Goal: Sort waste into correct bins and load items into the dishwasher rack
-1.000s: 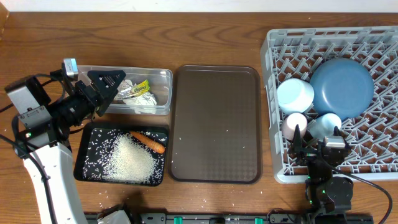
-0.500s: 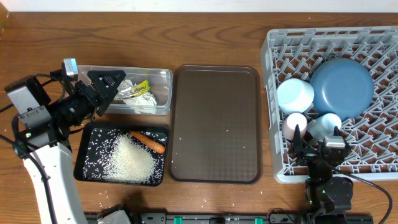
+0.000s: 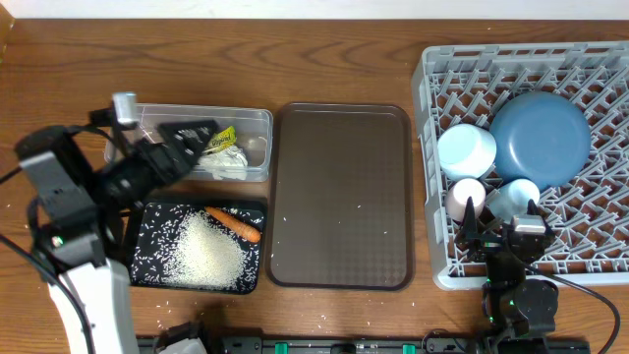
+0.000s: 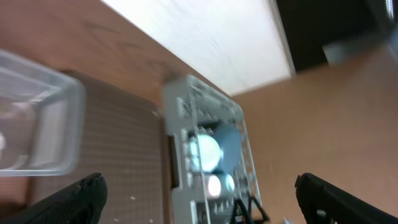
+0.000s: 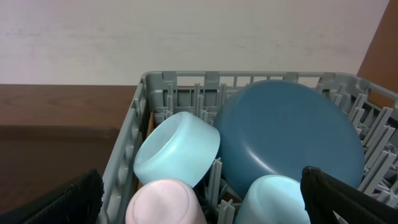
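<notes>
My left gripper [image 3: 200,137] is open and empty, over the left part of the clear tub [image 3: 257,116], which holds crumpled foil [image 3: 228,155], white tissue [image 3: 221,169] and the green-yellow wrapper [image 3: 226,135]. The black tray [image 3: 138,246] holds white rice [image 3: 204,251] and the carrot piece [image 3: 234,223]. The grey rack [image 3: 432,118] holds the blue plate [image 3: 541,138], light-blue bowl [image 3: 466,149], pink cup [image 3: 464,194] and blue cup [image 3: 513,197]. My right gripper [image 3: 499,220] is open and empty at the rack's front edge, facing the cups [image 5: 166,202]. The chopsticks are not visible.
The large brown serving tray [image 3: 341,197] lies between the bins and the rack, with a few stray rice grains on it. The left wrist view is blurred; it shows the tub's corner [image 4: 43,134], the brown tray [image 4: 118,162] and the far rack [image 4: 205,149].
My left arm has swung and its gripper has shifted a little right over the clear tub. The right arm and the dishes have not moved.
</notes>
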Motion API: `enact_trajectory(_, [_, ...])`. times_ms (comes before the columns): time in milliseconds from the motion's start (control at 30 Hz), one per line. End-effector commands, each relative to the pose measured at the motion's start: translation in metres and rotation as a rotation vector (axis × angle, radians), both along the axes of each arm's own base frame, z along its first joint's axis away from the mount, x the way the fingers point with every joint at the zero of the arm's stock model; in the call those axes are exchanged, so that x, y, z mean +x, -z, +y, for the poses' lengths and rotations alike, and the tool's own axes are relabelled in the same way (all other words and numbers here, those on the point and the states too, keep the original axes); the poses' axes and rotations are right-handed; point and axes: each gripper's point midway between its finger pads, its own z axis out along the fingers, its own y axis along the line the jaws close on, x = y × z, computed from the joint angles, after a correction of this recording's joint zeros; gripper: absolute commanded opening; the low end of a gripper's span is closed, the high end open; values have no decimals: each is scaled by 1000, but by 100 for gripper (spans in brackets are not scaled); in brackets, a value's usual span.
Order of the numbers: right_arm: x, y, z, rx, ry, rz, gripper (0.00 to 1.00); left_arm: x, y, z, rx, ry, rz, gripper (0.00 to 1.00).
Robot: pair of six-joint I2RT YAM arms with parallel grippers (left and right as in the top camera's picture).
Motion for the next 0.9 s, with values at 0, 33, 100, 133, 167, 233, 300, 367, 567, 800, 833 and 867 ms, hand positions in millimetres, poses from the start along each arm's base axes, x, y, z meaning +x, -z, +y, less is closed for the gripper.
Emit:
enact_trajectory(0, [0, 0, 0, -11, -3, -1, 99, -22, -20, -33, 16, 100, -72, 99])
enact_trajectory(33, [0, 0, 0, -11, -3, -1, 99, -31, -25, -43, 21, 136, -95, 98])
enact_trajectory(100, [0, 0, 0, -11, -3, -1, 99, -46, -34, -59, 29, 191, -134, 99])
enact_trajectory(133, [0, 0, 0, -11, -3, -1, 99, -55, -38, -67, 31, 223, -154, 99])
enact_trajectory(167, [0, 0, 0, -11, -3, -1, 99, -63, -41, -75, 33, 254, -173, 99])
enact_trajectory(233, [0, 0, 0, -11, -3, -1, 99, -78, -47, -87, 35, 304, -205, 99])
enact_trajectory(300, [0, 0, 0, -11, -3, -1, 99, -93, -53, -98, 35, 356, -237, 99])
enact_trajectory(367, [0, 0, 0, -11, -3, -1, 99, -107, -57, -107, 33, 403, -262, 98])
enact_trajectory(567, [0, 0, 0, -11, -3, -1, 99, -140, -68, -120, 29, 488, -333, 99])
enact_trajectory(800, [0, 0, 0, -11, -3, -1, 99, -162, -77, -118, 35, 495, -406, 99])
enact_trajectory(833, [0, 0, 0, -11, -3, -1, 99, -165, -77, -118, 36, 496, -414, 99])
enact_trajectory(867, [0, 0, 0, -11, -3, -1, 99, -168, -75, -117, 36, 496, -418, 98])
